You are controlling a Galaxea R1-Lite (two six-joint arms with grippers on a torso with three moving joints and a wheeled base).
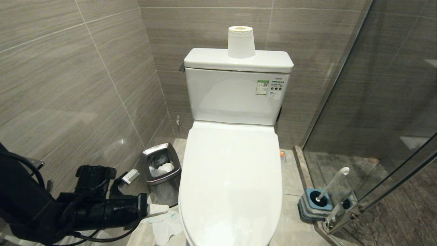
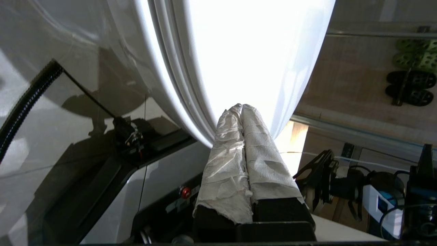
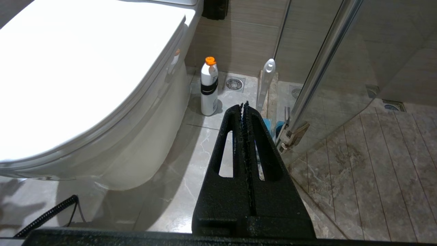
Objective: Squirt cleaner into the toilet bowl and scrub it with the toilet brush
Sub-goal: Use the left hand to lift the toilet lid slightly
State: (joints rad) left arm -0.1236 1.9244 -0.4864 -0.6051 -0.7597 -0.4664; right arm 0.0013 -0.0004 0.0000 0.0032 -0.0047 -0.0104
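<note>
The toilet bowl [image 1: 232,184] stands in the middle of the narrow bathroom with its white lid down flat, hiding the basin. On the cistern behind it stands a white paper roll [image 1: 241,42]. The left pincer [image 2: 241,108] sits low at the near left of the toilet, beside its near rim; its two fingers [image 2: 225,150], wrapped in white paper, are pressed together with nothing between them. In the head view only the left arm's dark body [image 1: 85,208] shows at the near left, close to a small steel bin [image 1: 161,172] that stands on the floor against the left wall, with crumpled tissue [image 1: 164,222] lying on the tiles near it. The right pincer [image 3: 245,106] hangs to the right of the toilet, its black fingers together and empty. The cleaner [image 3: 209,87] stands upright on the floor just beside the toilet's right flank, toward the far wall. The toilet brush [image 1: 333,184] leans in its blue-and-grey holder [image 1: 314,204] on the floor at the near right, next to the glass shower door [image 1: 385,102].
</note>
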